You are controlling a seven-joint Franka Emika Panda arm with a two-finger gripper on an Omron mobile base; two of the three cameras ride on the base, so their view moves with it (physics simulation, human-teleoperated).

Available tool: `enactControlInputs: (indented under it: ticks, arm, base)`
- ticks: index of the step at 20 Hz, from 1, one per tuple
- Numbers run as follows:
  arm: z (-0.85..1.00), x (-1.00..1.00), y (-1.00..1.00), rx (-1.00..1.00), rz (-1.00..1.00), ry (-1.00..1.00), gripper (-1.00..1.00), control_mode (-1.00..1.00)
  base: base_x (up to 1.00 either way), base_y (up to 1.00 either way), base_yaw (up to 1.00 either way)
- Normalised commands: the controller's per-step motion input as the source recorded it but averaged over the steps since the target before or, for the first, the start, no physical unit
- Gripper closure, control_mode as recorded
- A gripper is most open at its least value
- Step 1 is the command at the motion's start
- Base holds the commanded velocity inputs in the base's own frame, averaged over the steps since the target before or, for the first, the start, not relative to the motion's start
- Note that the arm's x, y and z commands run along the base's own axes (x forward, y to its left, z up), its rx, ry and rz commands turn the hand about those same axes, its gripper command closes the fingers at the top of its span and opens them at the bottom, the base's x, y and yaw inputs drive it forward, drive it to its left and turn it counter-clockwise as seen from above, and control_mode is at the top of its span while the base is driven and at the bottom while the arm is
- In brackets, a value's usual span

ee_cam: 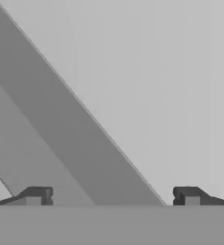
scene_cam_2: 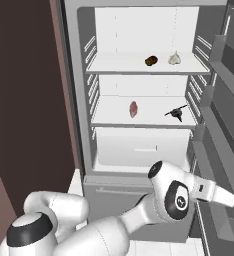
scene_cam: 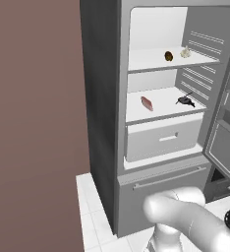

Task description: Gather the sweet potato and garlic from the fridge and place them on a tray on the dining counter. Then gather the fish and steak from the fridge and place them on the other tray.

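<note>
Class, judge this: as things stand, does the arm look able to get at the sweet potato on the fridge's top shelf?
Probably yes. The fridge door stands open, and the sweet potato sits exposed near the shelf front beside the garlic, with nothing before it. The arm is low, so it must rise.

Fridge door swung open right; both shelves reachable from front; steak, fish well apart.

fridge top & open door cut by frame edges, dark item on mid shelf too small to ID

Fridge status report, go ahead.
Gripper open, empty. Fridge door open; sweet potato, garlic upper shelf; steak, fish below. Nothing blocking.
</note>
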Motion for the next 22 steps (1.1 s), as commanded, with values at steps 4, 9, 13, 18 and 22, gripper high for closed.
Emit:
enactControlInputs:
  ticks: [4,9,13,18,22]
  arm:
    - [0.00,0.17,-0.56,0.15,0.00,0.07,-1.00,-1.00]
    - [0.15,-0.30,-0.12,0.02,0.00,-0.14,-1.00,-1.00]
    - [0.39,-0.28,0.21,0.00,0.04,-0.24,-1.00,-1.00]
    - [0.39,-0.02,0.58,0.00,0.06,-0.22,-1.00,-1.00]
    - [0.32,0.16,0.70,0.00,0.10,-0.16,-1.00,-1.00]
  base:
    - [0.00,0.00,0.00]
    - [0.00,0.00,0.00]
    - [0.00,0.00,0.00]
    - [0.00,0.00,0.00]
    - [0.00,0.00,0.00]
